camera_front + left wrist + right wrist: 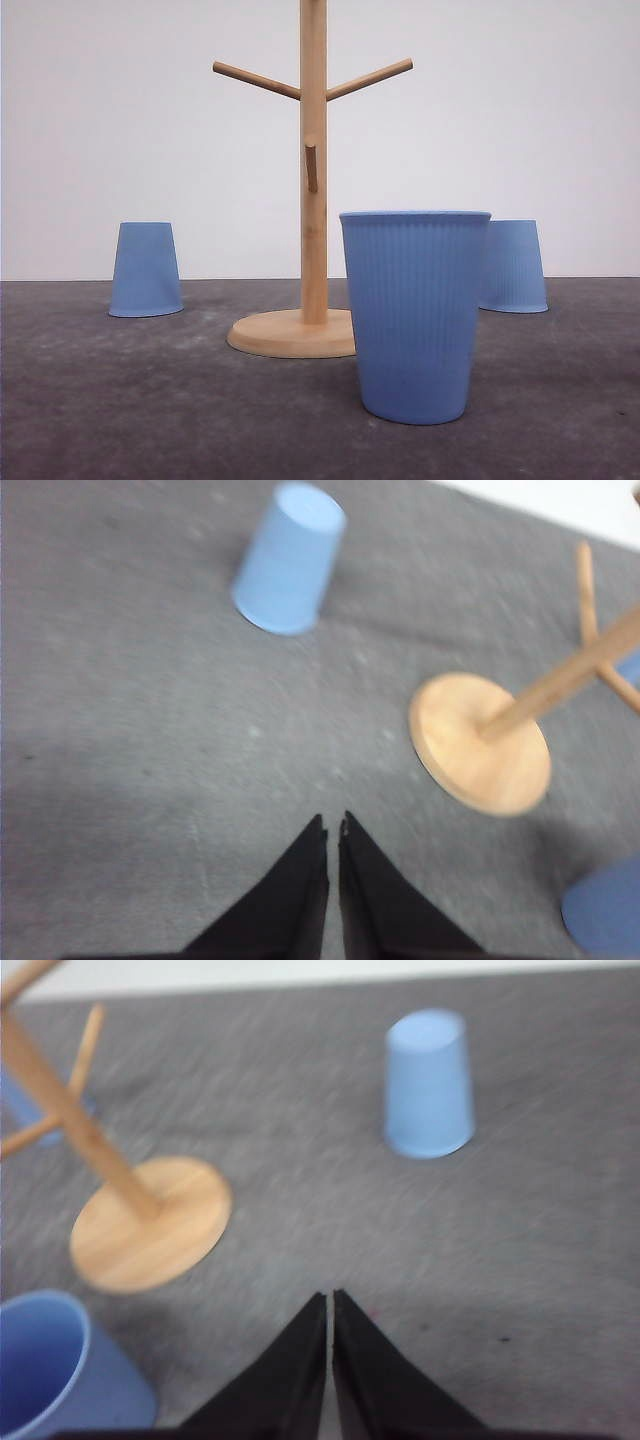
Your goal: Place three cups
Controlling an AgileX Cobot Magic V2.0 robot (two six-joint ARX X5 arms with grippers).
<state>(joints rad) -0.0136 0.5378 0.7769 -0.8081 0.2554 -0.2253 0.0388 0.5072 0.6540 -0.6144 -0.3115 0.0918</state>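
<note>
upright cup [415, 315] near the wooden rack [313, 200], two inverted cups [146, 270] [515, 266] flanking the rack. left gripper [333, 830] and right gripper [329, 1302] clenched, empty. risk: a closed approach topples a cup or rack.

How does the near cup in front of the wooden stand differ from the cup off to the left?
The near cup stands upright, mouth up; the left cup sits upside down, base up. The near cup is closest to the front camera, just right of the wooden stand and overlapping its base in that view; the left cup stands farther back, clear of it. Both are light blue, tapered and handleless, and rest on the grey table.
</note>
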